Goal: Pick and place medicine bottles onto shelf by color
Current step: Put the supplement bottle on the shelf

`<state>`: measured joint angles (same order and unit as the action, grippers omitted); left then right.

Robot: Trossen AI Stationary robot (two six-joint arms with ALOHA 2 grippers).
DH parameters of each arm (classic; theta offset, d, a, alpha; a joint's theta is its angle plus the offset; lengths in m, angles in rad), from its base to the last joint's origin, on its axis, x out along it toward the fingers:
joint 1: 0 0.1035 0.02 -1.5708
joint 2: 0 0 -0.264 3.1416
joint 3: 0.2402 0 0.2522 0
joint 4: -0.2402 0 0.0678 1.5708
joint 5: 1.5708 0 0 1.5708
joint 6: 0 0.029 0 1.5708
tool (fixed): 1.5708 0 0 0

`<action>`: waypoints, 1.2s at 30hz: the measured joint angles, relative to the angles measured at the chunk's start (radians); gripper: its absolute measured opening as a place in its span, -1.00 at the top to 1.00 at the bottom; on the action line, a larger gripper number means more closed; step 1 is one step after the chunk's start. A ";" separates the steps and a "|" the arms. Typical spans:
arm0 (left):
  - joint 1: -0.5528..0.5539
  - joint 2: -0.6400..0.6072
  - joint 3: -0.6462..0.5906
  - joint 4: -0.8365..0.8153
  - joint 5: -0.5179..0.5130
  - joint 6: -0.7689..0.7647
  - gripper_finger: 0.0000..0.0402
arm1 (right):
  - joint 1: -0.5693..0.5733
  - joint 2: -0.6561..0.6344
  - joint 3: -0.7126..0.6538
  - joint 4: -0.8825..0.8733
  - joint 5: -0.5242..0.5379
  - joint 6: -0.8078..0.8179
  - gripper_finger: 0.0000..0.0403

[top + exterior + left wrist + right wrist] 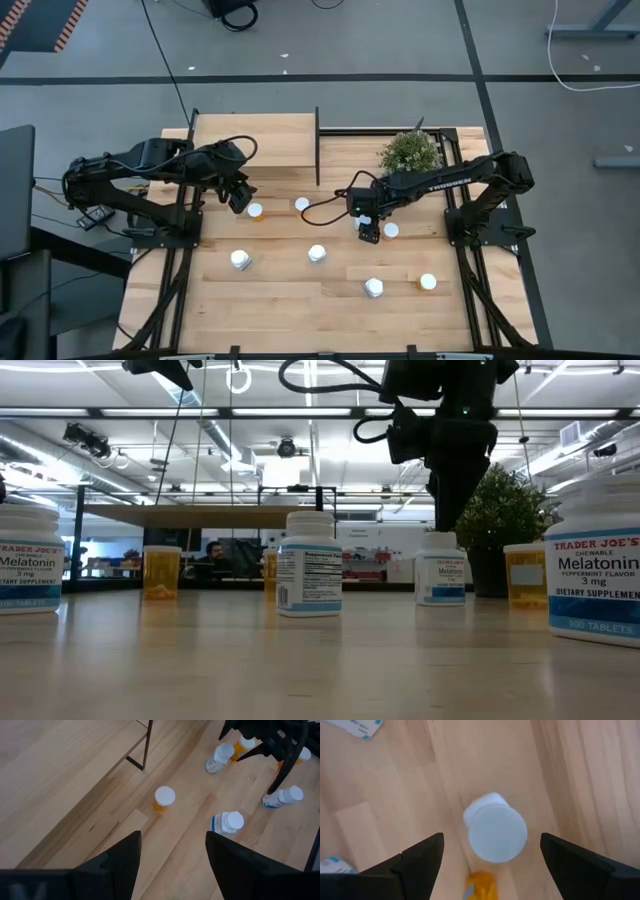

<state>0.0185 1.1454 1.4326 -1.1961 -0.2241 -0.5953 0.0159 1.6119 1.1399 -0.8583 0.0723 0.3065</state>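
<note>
Nearest you in the low view stand two white bottles labelled Melatonin, one at the far left edge [28, 560] and one at the far right [594, 565], both upright on the table [320, 670]. Between them and farther back you can see another white bottle [309, 577], a smaller white one [440, 568] and an orange bottle [162, 572], all upright and well apart.

From above, your right gripper [369, 232] hangs over the middle of the table, just beside a white cap [391, 230] and in front of the plant [410, 152]. Its wrist view shows its jaws spread wide with one white-capped bottle [495, 834] directly below, between the two fingers [420, 857] but not touched by either. A bit of orange [481, 886] shows beside that cap.

Your left gripper [238, 196] sits near the front edge of the shelf [255, 140], close to an orange bottle with a white cap [255, 211]. Its jaws are open too, holding nothing, and its wrist view shows that orange bottle [164, 798] standing ahead of the fingers [125, 857].

Eight caps show on the table from above. The shelf top carries no bottle, and its black divider [317, 146] stands at its right end.
</note>
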 joint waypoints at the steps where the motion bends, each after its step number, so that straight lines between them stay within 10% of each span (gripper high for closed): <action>1: 0.000 0.000 0.000 0.000 0.000 0.001 -0.14 | 0.000 0.000 -0.006 0.008 0.004 -0.005 -0.69; 14: 0.000 0.000 0.000 -0.012 0.000 0.002 -0.14 | 0.000 0.000 -0.037 0.080 0.024 -0.019 -0.65; 29: 0.000 0.000 0.000 -0.013 0.000 0.004 -0.14 | 0.000 0.000 -0.037 0.080 0.023 -0.042 -0.02; 36: 0.000 0.000 0.000 -0.013 0.000 0.003 -0.14 | 0.000 -0.001 -0.036 0.080 0.013 -0.073 -0.04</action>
<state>0.0185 1.1454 1.4326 -1.2095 -0.2241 -0.5919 0.0162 1.6108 1.1034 -0.7785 0.0856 0.2340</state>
